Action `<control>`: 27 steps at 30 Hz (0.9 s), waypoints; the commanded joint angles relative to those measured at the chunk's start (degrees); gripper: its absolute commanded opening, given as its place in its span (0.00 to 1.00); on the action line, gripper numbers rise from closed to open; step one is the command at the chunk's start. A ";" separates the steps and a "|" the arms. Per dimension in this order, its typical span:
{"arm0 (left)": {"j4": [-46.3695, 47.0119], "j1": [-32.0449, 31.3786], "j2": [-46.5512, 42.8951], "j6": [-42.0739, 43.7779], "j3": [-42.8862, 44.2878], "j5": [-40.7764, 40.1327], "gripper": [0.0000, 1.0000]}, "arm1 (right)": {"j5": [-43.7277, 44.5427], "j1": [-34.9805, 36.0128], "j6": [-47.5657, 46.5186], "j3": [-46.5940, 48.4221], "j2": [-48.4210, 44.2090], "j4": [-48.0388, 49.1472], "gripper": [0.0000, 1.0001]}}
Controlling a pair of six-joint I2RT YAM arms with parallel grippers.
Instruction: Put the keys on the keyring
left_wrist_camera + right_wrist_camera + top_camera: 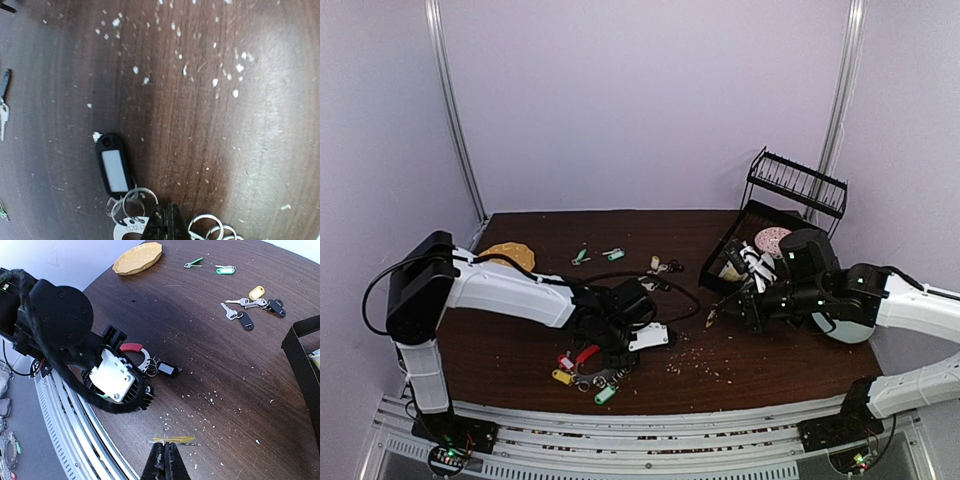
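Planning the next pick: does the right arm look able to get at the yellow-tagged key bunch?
Probably yes: the yellow-tagged key bunch lies on open table ahead of the right gripper, with nothing between.

We are counting two robot arms, the left arm (pixel 510 290) and the right arm (pixel 910 305). We are finding one yellow disc (pixel 507 255), one black wire dish rack (pixel 796 183) and one keyring (pixel 131 346), showing its red arc. We are tallying three green key tags (pixel 581 256) (pixel 613 254) (pixel 605 394), two yellow key tags (pixel 562 377) (pixel 256 292), four black key tags (pixel 246 321) (pixel 276 307) (pixel 167 369) and one thin yellow strip (pixel 175 439). In the left wrist view we are making out at least four silver split rings (pixel 134 199), some cut by the edge. The white crumbs (pixel 215 81) are proving too many to count.
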 commanded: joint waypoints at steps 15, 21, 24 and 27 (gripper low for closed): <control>30.68 2.55 -31.22 -1.47 -14.47 36.71 0.00 | -27.97 2.59 -15.31 3.23 2.90 11.57 0.00; 35.49 3.04 -29.86 -2.23 -13.52 44.33 0.00 | -31.84 3.64 -17.60 4.55 3.02 8.07 0.00; 37.25 4.02 -27.65 -5.07 -13.61 47.09 0.00 | -33.33 3.64 -16.80 2.67 2.30 9.67 0.00; 40.25 4.51 -26.13 -7.95 -14.81 47.59 0.00 | -33.29 3.61 -15.39 1.45 2.31 10.63 0.00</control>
